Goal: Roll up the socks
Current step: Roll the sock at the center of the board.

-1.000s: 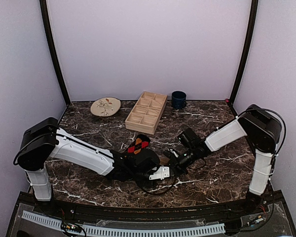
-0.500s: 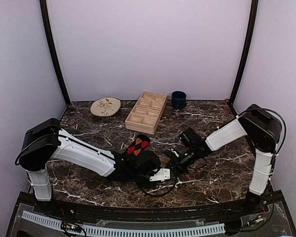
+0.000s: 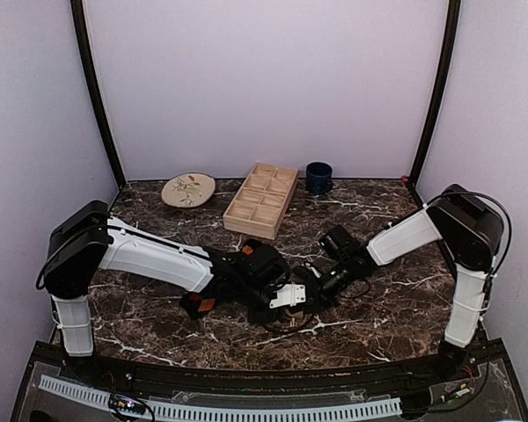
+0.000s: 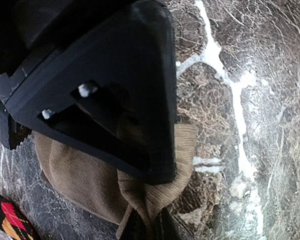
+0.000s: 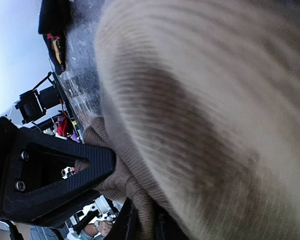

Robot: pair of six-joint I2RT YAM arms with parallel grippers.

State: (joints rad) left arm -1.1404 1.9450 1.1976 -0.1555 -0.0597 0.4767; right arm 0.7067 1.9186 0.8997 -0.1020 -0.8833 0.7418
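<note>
- Top external: left arm (image 3: 150,259) and right arm (image 3: 405,237) reach inward, low over the marble bench (image 3: 378,316). Left gripper (image 3: 283,295) and right gripper (image 3: 315,283) meet nose to nose near bench ctr.
- Same view: jaws of both are hidden by the wrists, so their state is not readable here. The tan sock cannot be made out under the grippers.
- Same view: argyle sock (image 3: 199,304) lies on the bench under the left forearm. Its black/orange end shows on the near side, w/ a small orange patch on the far side.
- Same view, far edge, L to R: plate (image 3: 188,189), wooden tray (image 3: 246,227) w/ compartments, dark mug (image 3: 318,177). All are well apart from the grippers.
- Left wrist: left gripper (image 4: 150,229) jaws are narrow, pinching a gathered fold of the tan sock (image 4: 85,180) at frame bottom. The rest of the sock is bunched on the bench.
- Same view: a black triangular finger (image 4: 115,85) of the right gripper sits over the sock; contact cannot be told. A corner of the argyle sock (image 4: 7,220) shows bottom L, near the tan one.
- Right wrist: right gripper (image 5: 142,222) jaws are narrow w/ ribbed tan fabric btwn them. The tan sock (image 5: 200,100) fills most of the frame, very close and blurred.
- Same view: the left gripper's triangular finger (image 5: 45,175) is lower L, its tip at the fold. The argyle sock (image 5: 54,35) is top L on the bench, apart from the tan one.
</note>
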